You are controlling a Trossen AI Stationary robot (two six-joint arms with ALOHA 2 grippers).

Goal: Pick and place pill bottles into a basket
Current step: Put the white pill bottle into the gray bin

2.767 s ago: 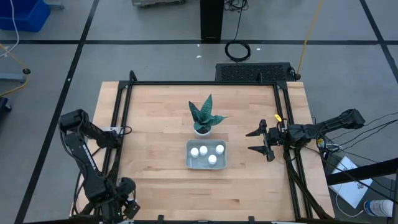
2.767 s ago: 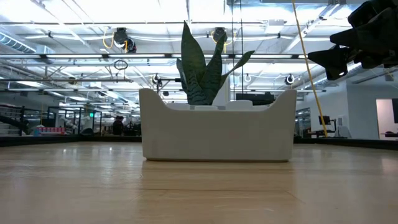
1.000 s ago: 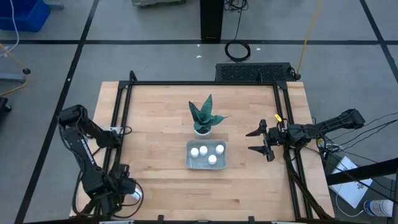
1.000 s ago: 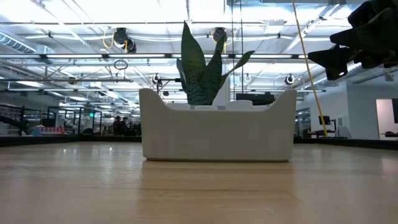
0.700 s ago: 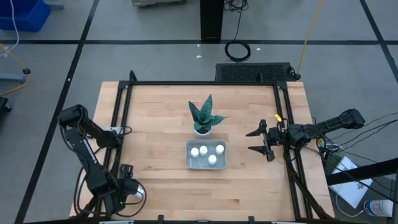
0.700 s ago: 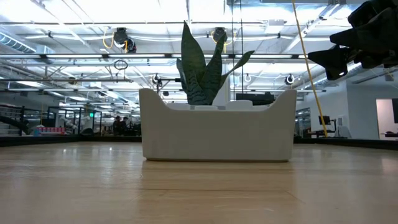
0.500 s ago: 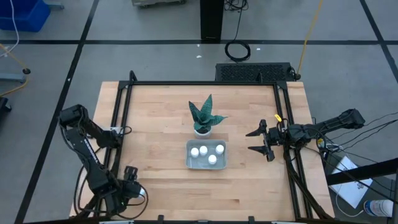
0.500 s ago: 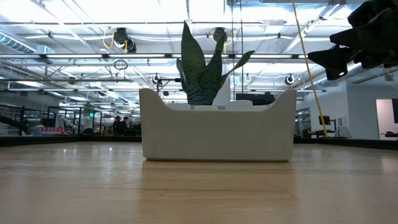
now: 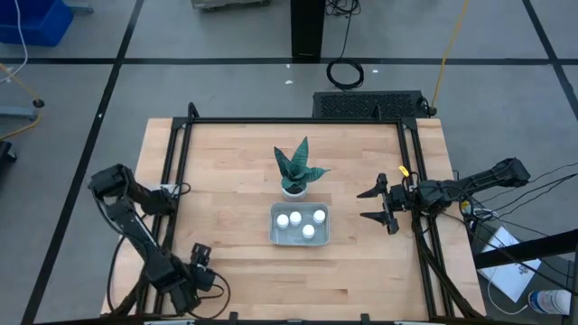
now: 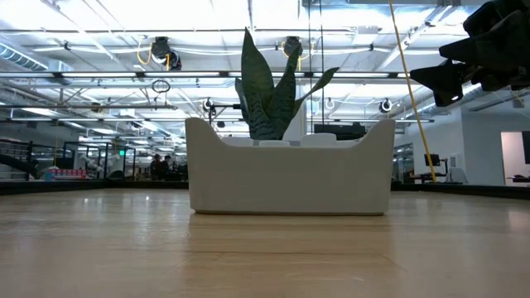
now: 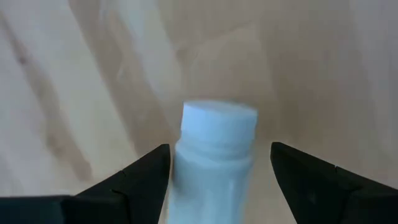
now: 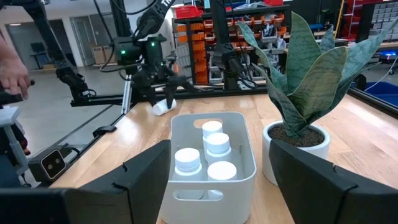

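— Over the bench seen from above, what is sitting on that pale wood-grain top?

— Near the middle the basket, a shallow grey-blue tray with rounded corners and a raised rim, is lying flat. Four pill bottles are standing inside it, their round white caps facing up. Just beside its far rim a small white pot is carrying a spiky green plant.

— And the arms?

— The left hand is hanging low by the bench's near left corner, well apart from the basket. The right hand is waiting at the right side, its two dark fingers spreading wide with nothing between them.

— At bench level?

— The basket's smooth matte wall is filling the centre, dipping in a curve along the top edge, and stiff banded leaves are rising behind it. The right hand is hovering high in the upper right corner.

— What is the left wrist camera giving?

— A fifth bottle, white, cylindrical and ridged under its cap, is lying between the left hand's open fingers. One finger is sitting right against its side; the other is standing clear, so nothing is clamped.

— And the right wrist camera?

— Between its own parted fingers the basket is showing a slotted handle cut into the near wall, with four bottles upright inside. Beyond it the fifth bottle is lying on its side on the wood under the left hand. A person's hand is showing past the bench's edge.
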